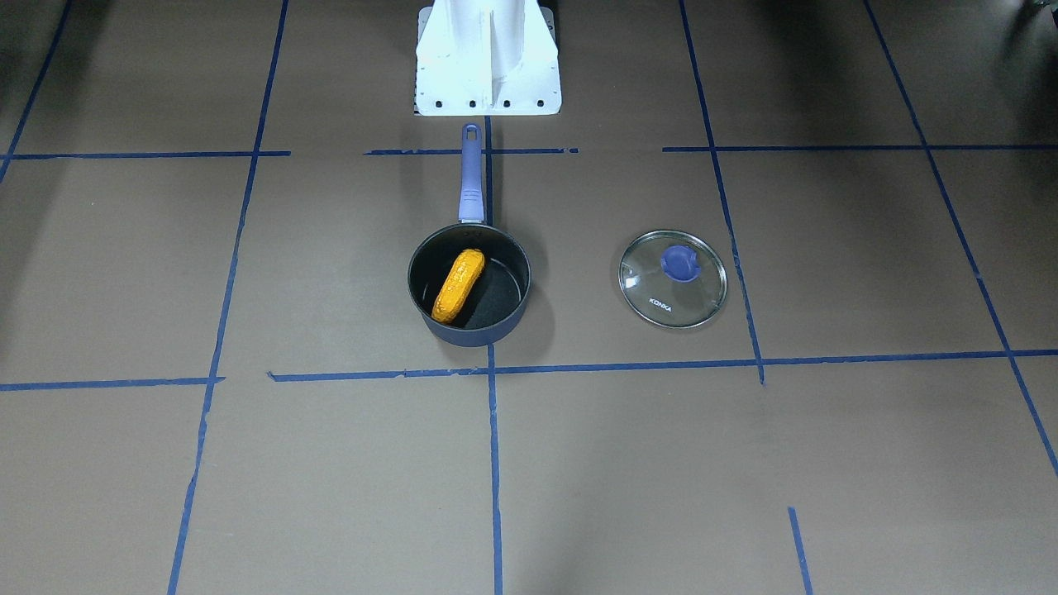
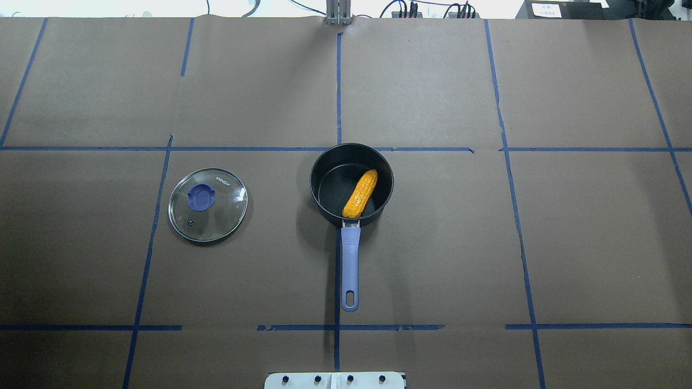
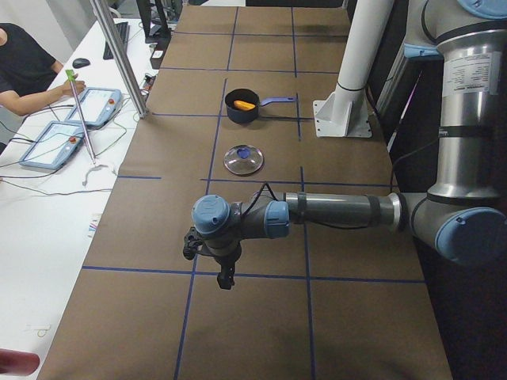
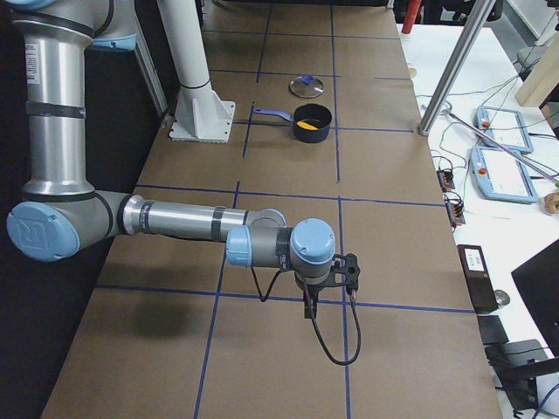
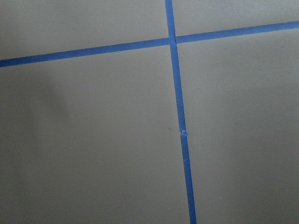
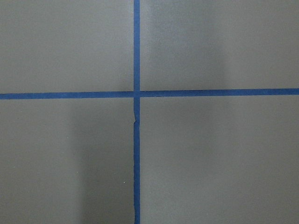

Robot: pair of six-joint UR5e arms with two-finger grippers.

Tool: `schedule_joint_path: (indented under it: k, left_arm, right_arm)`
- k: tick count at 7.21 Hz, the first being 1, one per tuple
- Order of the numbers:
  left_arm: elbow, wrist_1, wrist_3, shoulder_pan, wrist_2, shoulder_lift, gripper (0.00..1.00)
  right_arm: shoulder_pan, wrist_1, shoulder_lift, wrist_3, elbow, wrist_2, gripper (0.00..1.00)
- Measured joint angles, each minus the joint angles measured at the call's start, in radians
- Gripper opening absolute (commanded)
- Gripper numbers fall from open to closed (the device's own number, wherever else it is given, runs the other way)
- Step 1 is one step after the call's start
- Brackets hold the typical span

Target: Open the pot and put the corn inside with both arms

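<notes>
The dark navy pot [image 1: 473, 334] stands open at the table's middle, its purple handle [image 1: 471, 173] pointing toward the robot's base. The orange-yellow corn [image 1: 459, 285] lies inside it, leaning on the wall; both also show in the overhead view, pot [image 2: 331, 186] and corn [image 2: 360, 193]. My left gripper [image 3: 226, 277] shows only in the exterior left view, far from the pot [image 3: 240, 108], and I cannot tell whether it is open or shut. My right gripper [image 4: 310, 305] shows only in the exterior right view, also far from the pot [image 4: 312, 125], and I cannot tell its state either.
The glass KONKA lid [image 1: 673, 278] with its purple knob lies flat on the table beside the pot, on my left side [image 2: 207, 204]. The white pedestal base [image 1: 488, 58] stands behind the pot handle. Both wrist views show only brown paper and blue tape lines. Operators' tablets [image 3: 79, 119] lie beyond the table edge.
</notes>
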Motion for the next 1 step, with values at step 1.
schedule_joint_path:
  k: [1]
  left_arm:
    - [0.000, 0.000, 0.000, 0.000, 0.000, 0.000, 1.00]
  right_arm:
    - [0.000, 0.000, 0.000, 0.000, 0.000, -0.001, 0.99]
